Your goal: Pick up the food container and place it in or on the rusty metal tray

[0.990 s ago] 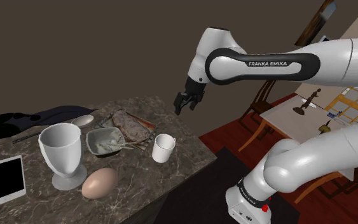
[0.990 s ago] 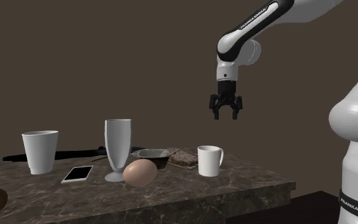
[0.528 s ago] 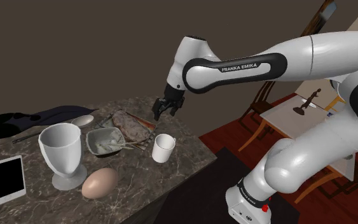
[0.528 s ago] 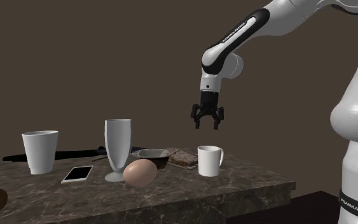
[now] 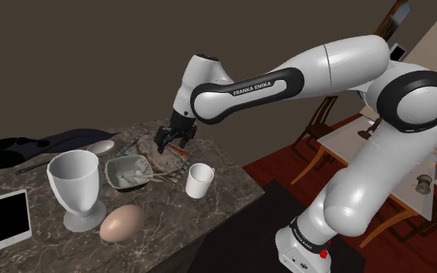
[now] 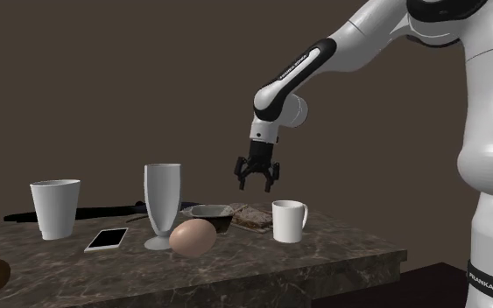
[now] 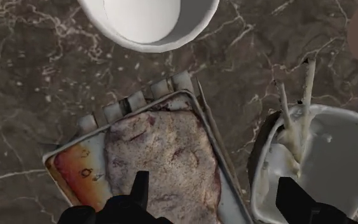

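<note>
Wrist view: end effector released, fingers spread, hovering above the rusty tray. Food container sits on the counter just beside the tray, below one fingertip, not gripped. White mug nearby.

— What carries it all?
— A dark marble surface with pale veins.
— And on it?
— A rusty tray, and just beside it a grey food container with utensils sticking out. A white mug stands upright near the tray, toward the shoulder view's right.
— Nearer that camera?
— A white goblet, a brown egg-shaped thing just beside its foot, and a tablet lying flat. A spoon lies farther back. A white tumbler stands well apart from the mug.
</note>
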